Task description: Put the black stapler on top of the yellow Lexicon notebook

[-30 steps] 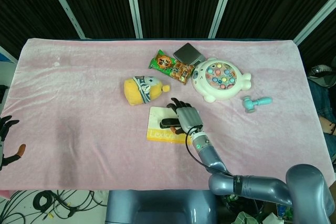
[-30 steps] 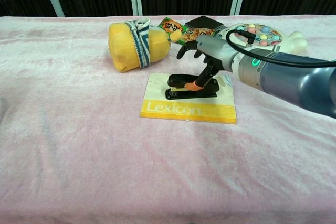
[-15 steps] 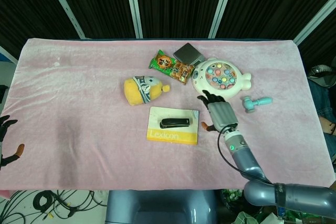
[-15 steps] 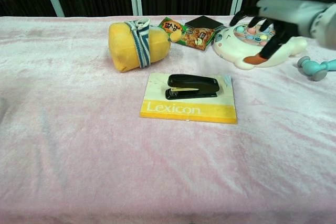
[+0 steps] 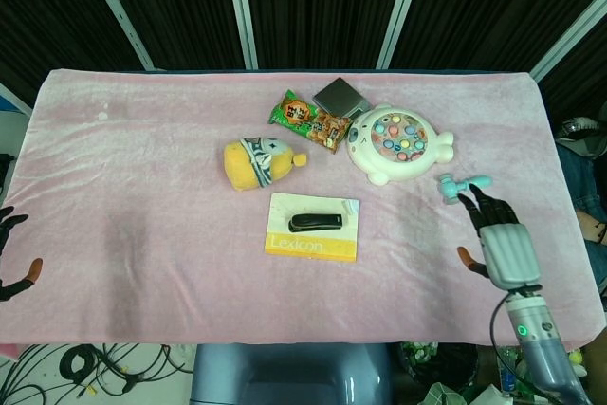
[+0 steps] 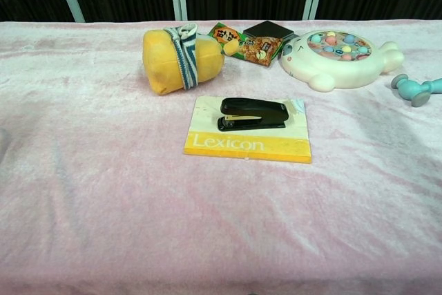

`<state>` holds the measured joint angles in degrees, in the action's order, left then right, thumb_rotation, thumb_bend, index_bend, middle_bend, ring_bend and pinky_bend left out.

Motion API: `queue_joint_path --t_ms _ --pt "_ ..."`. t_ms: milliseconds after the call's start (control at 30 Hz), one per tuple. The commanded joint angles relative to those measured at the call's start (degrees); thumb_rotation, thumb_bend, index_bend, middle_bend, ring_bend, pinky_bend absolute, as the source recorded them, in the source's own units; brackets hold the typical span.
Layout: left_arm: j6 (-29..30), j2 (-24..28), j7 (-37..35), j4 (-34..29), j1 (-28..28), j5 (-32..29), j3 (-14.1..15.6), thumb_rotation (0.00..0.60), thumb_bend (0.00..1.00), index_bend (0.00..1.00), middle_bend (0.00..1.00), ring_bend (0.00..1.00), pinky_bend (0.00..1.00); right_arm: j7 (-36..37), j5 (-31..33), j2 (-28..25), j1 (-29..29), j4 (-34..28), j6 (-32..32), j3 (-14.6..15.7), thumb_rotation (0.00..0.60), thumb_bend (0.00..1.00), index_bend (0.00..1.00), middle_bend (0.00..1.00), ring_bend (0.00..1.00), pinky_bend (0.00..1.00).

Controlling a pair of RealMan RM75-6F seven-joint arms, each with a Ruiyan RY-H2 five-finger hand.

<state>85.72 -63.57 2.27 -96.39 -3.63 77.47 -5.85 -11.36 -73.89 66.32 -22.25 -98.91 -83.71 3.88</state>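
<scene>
The black stapler (image 5: 316, 222) (image 6: 253, 114) lies flat on the yellow Lexicon notebook (image 5: 312, 244) (image 6: 247, 146), across its upper half, with nothing touching it. My right hand (image 5: 499, 239) hovers far to the right near the table's right edge, fingers spread and empty; the chest view does not show it. Only the fingertips of my left hand (image 5: 11, 253) show at the far left edge of the head view, spread and empty.
A yellow plush toy (image 5: 258, 162) (image 6: 181, 59) sits just behind the notebook. A snack packet (image 5: 309, 120), a dark square box (image 5: 340, 96) and a white fish game toy (image 5: 396, 143) (image 6: 340, 59) stand further back. A teal toy hammer (image 5: 462, 184) (image 6: 417, 88) lies right.
My right hand let go of the stapler, left it on the notebook, and drew back to the right, past the fish toy to the table's right side. The left hand barely moved.
</scene>
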Motion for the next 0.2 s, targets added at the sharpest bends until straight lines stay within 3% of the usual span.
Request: queue_joint_path --t_ms 33,200 --pt "-0.13 -0.04 0.24 0.17 -0.03 0.17 0.14 0.600 0.32 0.21 0.11 0.04 0.09 6.40 -5.10 3.31 6.36 8.38 -5.00 3.20 0.600 0.20 0.13 0.03 0.12 0.15" --pt "0.41 -0.36 1.02 0.59 0.01 0.69 0.18 0.600 0.32 0.21 0.11 0.04 0.09 10.50 -6.64 4.23 8.61 11.87 -6.44 2.40 0.600 0.20 0.13 0.03 0.12 0.15"
